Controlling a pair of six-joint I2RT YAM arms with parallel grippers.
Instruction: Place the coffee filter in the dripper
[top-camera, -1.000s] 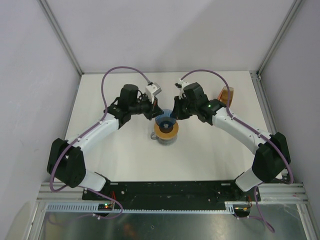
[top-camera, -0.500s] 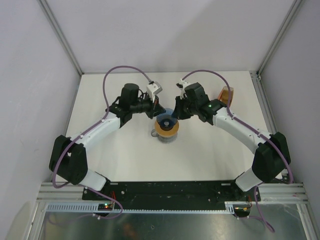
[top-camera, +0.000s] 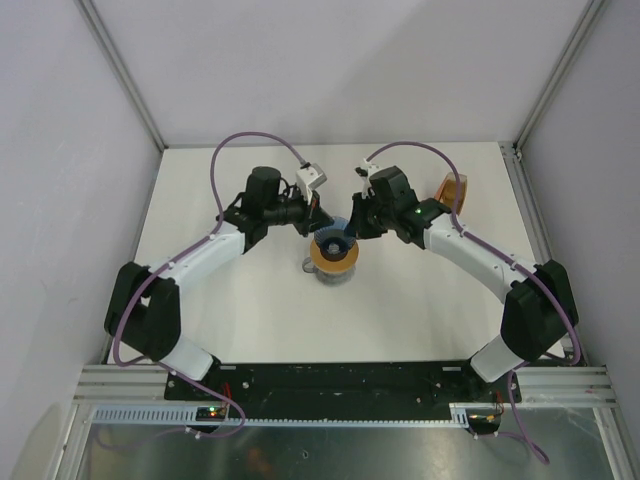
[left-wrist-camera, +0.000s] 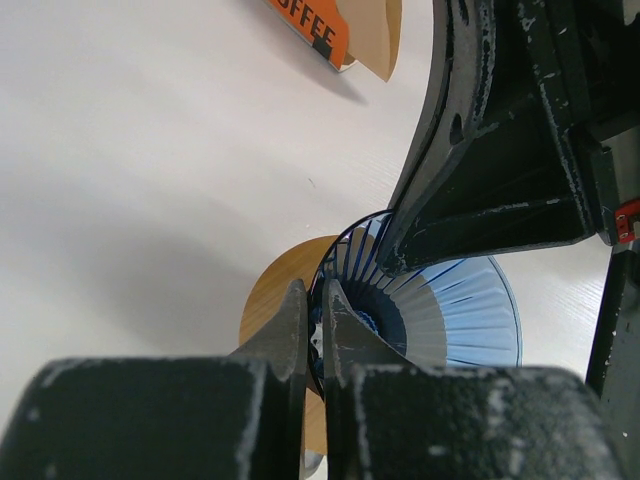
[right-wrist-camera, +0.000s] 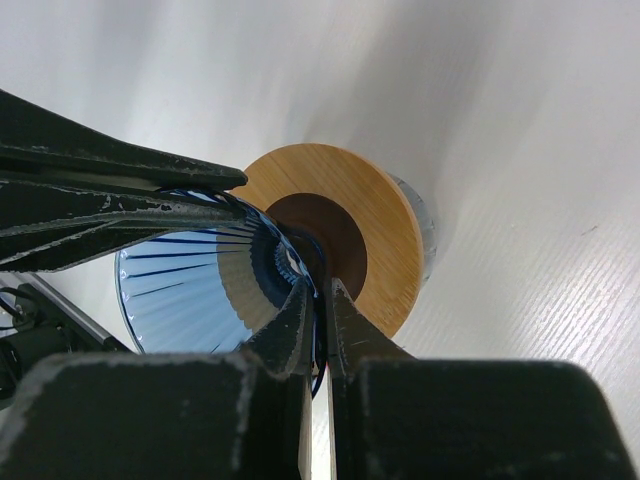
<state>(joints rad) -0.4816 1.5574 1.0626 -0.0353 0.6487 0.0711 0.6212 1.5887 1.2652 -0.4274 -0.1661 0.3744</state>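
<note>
The blue coffee filter is held tilted between the two arms. Its narrow end is at the dark hole of the wooden ring (top-camera: 333, 256), which sits on the glass jug (right-wrist-camera: 420, 220). The left gripper (left-wrist-camera: 312, 300) has its fingers pressed together on the thin rim of the filter, on one side. The right gripper (right-wrist-camera: 318, 298) pinches the same rim from the opposite side. The orange packet of paper filters (top-camera: 452, 188) stands well apart on the white table (top-camera: 250, 300), on the far side of the right arm.
</note>
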